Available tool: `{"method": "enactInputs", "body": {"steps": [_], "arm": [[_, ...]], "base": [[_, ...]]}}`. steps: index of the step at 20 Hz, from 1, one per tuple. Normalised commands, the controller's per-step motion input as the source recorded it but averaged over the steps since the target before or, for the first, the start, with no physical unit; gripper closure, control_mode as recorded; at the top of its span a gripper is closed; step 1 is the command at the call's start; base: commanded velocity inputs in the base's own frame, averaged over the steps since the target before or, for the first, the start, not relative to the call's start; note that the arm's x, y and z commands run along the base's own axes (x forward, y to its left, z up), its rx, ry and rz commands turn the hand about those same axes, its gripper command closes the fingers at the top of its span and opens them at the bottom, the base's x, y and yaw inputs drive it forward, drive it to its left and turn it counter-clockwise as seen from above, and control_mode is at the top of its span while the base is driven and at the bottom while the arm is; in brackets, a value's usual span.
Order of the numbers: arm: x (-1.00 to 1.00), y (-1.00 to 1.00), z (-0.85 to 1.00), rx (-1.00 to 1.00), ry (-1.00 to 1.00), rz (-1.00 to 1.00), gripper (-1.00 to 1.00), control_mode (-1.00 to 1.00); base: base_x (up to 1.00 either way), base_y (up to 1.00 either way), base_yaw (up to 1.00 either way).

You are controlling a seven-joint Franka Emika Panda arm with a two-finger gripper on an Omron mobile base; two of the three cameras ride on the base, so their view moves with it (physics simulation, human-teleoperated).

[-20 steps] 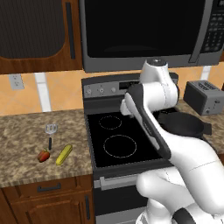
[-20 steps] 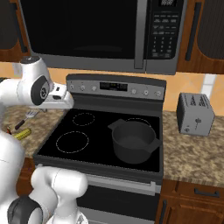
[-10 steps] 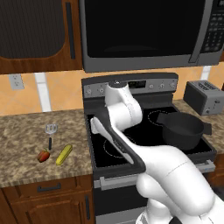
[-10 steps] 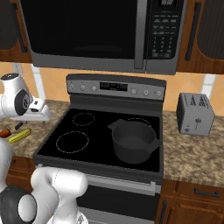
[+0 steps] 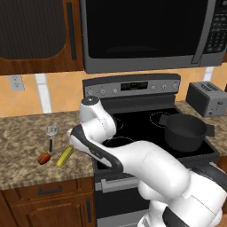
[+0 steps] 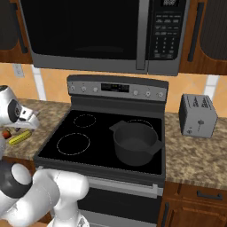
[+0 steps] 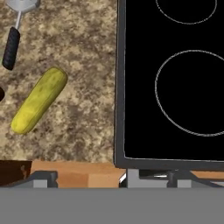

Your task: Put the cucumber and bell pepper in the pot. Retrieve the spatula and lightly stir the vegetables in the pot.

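While the cucumber lies on the granite counter beside the bell pepper, spatula just behind, the pot sits on the stove. Gripper jaws spread wide, holding nothing.

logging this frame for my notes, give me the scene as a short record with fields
cucumber: lying on the counter left of the stove, apart from the pepper
pepper: on the counter, just left of the cucumber
spatula: on the counter behind the vegetables, head away from the counter's front edge
pot: on the stove's right front burner, nothing in it
gripper: open, holding nothing, looking down over the counter by the cucumber
toaster: on the counter right of the stove
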Motion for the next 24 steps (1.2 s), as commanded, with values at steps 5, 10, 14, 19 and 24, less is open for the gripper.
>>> {"method": "enactInputs", "body": {"steps": [5,10,14,19,24], "arm": [[0.63,0.53,-0.43,0.00,0.05,-0.10,-1.00,-1.00],[0.64,0.66,-0.34,0.00,0.08,-0.10,-1.00,-1.00],[0.43,0.62,-0.25,-0.01,0.10,-0.16,-1.00,-1.00],[0.22,0.29,-0.22,-0.03,0.17,-0.27,-1.00,-1.00],[0.17,0.22,-0.27,-0.03,0.15,-0.26,-1.00,-1.00]], "base": [[0.00,0.00,0.00],[0.00,0.00,0.00],[0.00,0.00,0.00],[0.00,0.00,0.00],[0.00,0.00,0.00]]}}
